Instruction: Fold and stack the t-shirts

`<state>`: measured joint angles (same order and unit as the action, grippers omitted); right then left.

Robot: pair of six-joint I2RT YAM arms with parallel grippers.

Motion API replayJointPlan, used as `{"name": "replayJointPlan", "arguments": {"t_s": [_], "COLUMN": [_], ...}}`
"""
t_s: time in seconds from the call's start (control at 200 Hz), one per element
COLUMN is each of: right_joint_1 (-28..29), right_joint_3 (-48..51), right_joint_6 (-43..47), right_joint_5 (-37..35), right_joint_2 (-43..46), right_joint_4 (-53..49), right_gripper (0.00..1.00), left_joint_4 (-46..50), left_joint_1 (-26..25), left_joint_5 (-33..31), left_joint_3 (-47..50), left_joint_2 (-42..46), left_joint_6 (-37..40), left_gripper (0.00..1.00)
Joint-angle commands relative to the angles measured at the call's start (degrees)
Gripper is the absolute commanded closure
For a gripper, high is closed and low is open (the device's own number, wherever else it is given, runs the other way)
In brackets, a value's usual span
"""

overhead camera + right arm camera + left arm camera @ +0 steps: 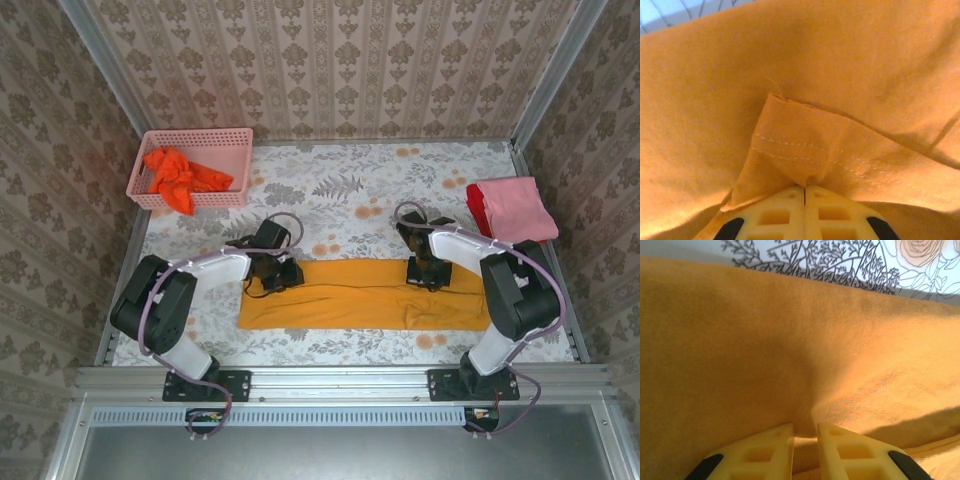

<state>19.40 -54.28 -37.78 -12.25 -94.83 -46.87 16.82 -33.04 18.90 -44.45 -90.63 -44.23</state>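
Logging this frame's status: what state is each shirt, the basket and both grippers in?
Golden-yellow cloth t-shirt: folded into a long strip, flat on table.
Orange-red t-shirt: crumpled in pink plastic lattice basket.
Pink t-shirt: folded, on the red t-shirt.
Left gripper: part open at yellow shirt's fold.
Right gripper: shut on its hem.

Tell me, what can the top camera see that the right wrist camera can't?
The top view takes in the pink basket with an orange-red t-shirt in it, and a pink t-shirt lying on a red t-shirt at the table's right edge. The right wrist view, up close, gives the stitched hem pinched in the shut right gripper. Both show the yellow t-shirt.
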Motion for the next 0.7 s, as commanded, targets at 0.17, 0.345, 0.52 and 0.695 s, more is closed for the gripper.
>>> {"name": "replayJointPlan", "arguments": {"t_s": [0.17,0.345,0.52,0.695], "right_joint_1": [1.8,4.4,6.6,6.6], "right_joint_3": [-1.5,-1.7,-2.2,-3.5], "right_joint_6": [3.3,6.2,8.4,5.9], "right_joint_5": [-0.7,-0.4,-0.8,-7.1], "right_joint_2": [7.9,7.4,6.3,7.3], "right_joint_4": [-0.5,1.0,1.8,-2.3], "right_gripper": [1.0,1.0,0.97,0.66], "left_joint_4": [2.5,2.5,2.5,2.5], "left_joint_1": [-0.5,-0.5,-0.5,-0.5], "left_joint_5": [-1.7,-1.9,-2.1,-2.1], "left_joint_3": [1.0,0.9,1.1,0.9], "left_joint_2": [2.1,2.2,2.4,2.5], "left_joint_6": [-0.3,0.1,0.3,0.4], "left_gripper": [0.78,0.78,0.78,0.78]}}
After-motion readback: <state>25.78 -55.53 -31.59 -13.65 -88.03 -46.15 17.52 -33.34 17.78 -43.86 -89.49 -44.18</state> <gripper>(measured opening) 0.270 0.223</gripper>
